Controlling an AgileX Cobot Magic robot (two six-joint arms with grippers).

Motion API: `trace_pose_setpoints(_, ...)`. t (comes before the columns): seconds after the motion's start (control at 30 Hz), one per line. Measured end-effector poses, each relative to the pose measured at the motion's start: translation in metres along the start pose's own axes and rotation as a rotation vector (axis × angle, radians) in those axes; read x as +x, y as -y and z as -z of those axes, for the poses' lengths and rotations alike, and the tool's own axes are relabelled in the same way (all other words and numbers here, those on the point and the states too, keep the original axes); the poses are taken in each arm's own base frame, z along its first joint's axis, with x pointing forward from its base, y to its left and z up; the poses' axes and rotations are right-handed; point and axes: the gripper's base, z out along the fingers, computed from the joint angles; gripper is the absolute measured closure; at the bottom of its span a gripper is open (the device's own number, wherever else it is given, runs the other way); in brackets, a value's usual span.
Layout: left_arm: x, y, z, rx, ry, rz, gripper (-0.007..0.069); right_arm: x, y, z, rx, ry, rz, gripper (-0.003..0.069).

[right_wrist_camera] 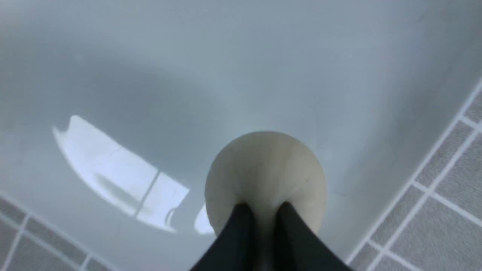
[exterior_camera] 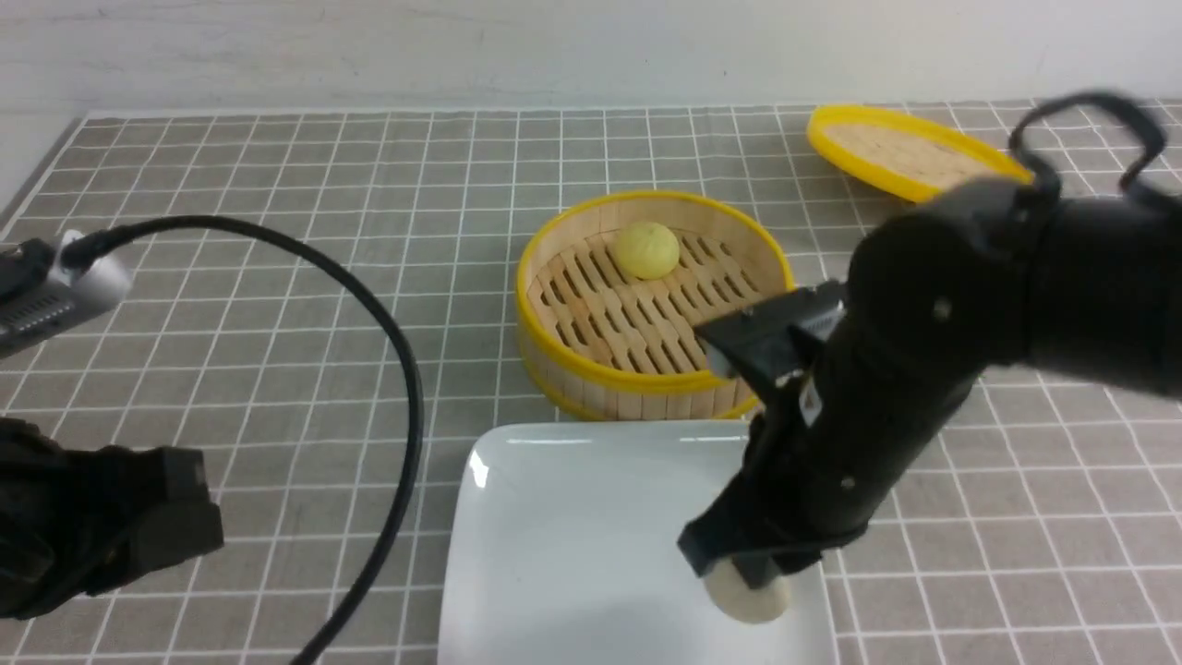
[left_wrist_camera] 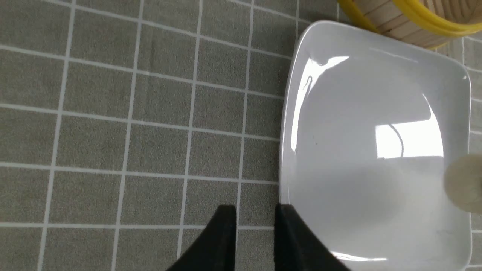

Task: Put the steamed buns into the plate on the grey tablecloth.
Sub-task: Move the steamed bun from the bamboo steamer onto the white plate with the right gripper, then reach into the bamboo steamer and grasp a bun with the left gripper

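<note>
Grey tablecloth (exterior_camera: 277, 388): right pincer (right_wrist_camera: 263, 210) angled down over plate (exterior_camera: 554, 554), pinching beige bun (right_wrist_camera: 265, 169).

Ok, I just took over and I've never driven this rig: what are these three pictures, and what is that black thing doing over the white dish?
The wide picture looks forward from between two robot arms. The other two come from cameras on each arm's wrist. The right gripper is pinching a beige-grey dome-shaped bun low over the glossy white square plate; whether it touches the plate I cannot tell. The left gripper hangs beside the plate, its fingers close together with nothing between them. On the grey grid-lined tablecloth also stand a round yellow-rimmed bamboo steamer with a pale yellow bun inside, and its yellow-rimmed lid further back.
</note>
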Motion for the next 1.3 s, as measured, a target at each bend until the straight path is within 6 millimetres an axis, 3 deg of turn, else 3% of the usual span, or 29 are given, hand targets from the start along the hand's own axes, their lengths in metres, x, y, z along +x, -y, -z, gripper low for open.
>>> trace_pose_setpoints(0.13, -0.002, 0.0, -0.001, 0.001, 0.007, 0.009, 0.0435, -0.001, 0.005, -0.018, 0.011, 0.03, -0.035, 0.0391)
trace_pose_setpoints(0.23, -0.008, 0.002, -0.001, 0.001, -0.007, 0.025, 0.0422, -0.008, 0.003, -0.012, 0.004, 0.06, -0.034, 0.0351)
trace_pose_setpoints(0.33, -0.034, 0.011, 0.002, 0.008, -0.047, 0.029, 0.0384, -0.019, 0.0, 0.018, 0.019, 0.097, 0.001, 0.04)
trace_pose_setpoints(0.4, -0.053, 0.017, -0.002, 0.011, -0.066, 0.017, 0.0363, -0.018, 0.005, 0.047, 0.046, 0.105, 0.014, 0.0489)
trace_pose_setpoints(0.47, -0.078, 0.026, -0.013, 0.022, -0.081, -0.025, 0.0339, -0.006, 0.021, 0.085, 0.1, 0.102, -0.01, 0.062)
trace_pose_setpoints(0.53, -0.094, 0.038, -0.024, 0.04, -0.093, -0.062, 0.0323, 0.011, 0.034, 0.109, 0.145, 0.1, -0.048, 0.0665)
trace_pose_setpoints(0.6, -0.11, 0.058, -0.045, 0.069, -0.117, -0.121, 0.0307, 0.035, 0.049, 0.129, 0.192, 0.114, -0.112, 0.0675)
trace_pose_setpoints(0.7, -0.126, 0.096, -0.085, 0.112, -0.149, -0.217, 0.0281, 0.07, 0.065, 0.141, 0.221, 0.138, -0.203, 0.0675)
trace_pose_setpoints(0.77, -0.134, 0.111, -0.096, 0.127, -0.141, -0.252, 0.027, 0.082, 0.069, 0.143, 0.23, 0.15, -0.23, 0.0675)
trace_pose_setpoints(0.87, -0.151, 0.148, -0.145, 0.149, -0.172, -0.307, 0.0233, 0.113, 0.075, 0.136, 0.242, 0.142, -0.277, 0.0674)
trace_pose_setpoints(0.97, -0.164, 0.167, -0.179, 0.15, -0.193, -0.327, 0.0204, 0.124, 0.076, 0.13, 0.232, 0.134, -0.291, 0.0674)
trace_pose_setpoints(1.0, -0.173, 0.176, -0.205, 0.14, -0.204, -0.337, 0.019, 0.126, 0.075, 0.126, 0.221, 0.125, -0.298, 0.0674)
trace_pose_setpoints(1.03, -0.176, 0.18, -0.215, 0.135, -0.214, -0.341, 0.0186, 0.127, 0.074, 0.124, 0.209, 0.127, -0.303, 0.0674)
trace_pose_setpoints(1.17, -0.187, 0.184, -0.26, 0.096, -0.25, -0.338, 0.0176, 0.125, 0.073, 0.122, 0.183, 0.15, -0.312, 0.0674)
trace_pose_setpoints(1.3, -0.194, 0.186, -0.291, 0.107, -0.206, -0.321, 0.0176, 0.123, 0.072, 0.123, 0.176, 0.166, -0.314, 0.0674)
